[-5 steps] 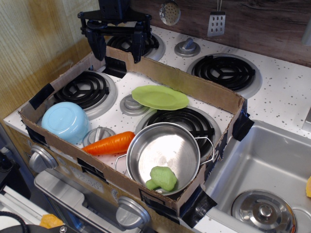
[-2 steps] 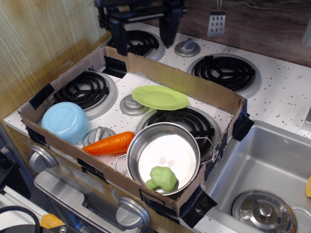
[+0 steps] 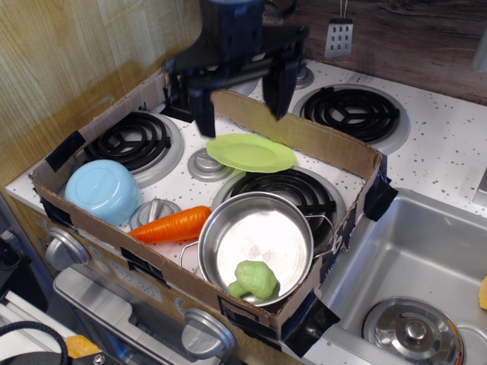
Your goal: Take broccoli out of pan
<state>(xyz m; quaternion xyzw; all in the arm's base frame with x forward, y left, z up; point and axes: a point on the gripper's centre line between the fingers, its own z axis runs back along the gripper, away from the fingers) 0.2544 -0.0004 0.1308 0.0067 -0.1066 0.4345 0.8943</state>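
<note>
Sideways broccoli point(image 3: 256, 279) in pan point(image 3: 259, 236) — stem left

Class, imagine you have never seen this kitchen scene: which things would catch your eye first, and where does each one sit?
The bright orange carrot lies near the front wall of the cardboard box on the toy stove, between the upturned light-blue bowl and the shiny steel pan. In the pan, at its near rim, sits the light-green broccoli. Above the lime-green plate hangs the dark gripper, jaws spread wide.
</note>
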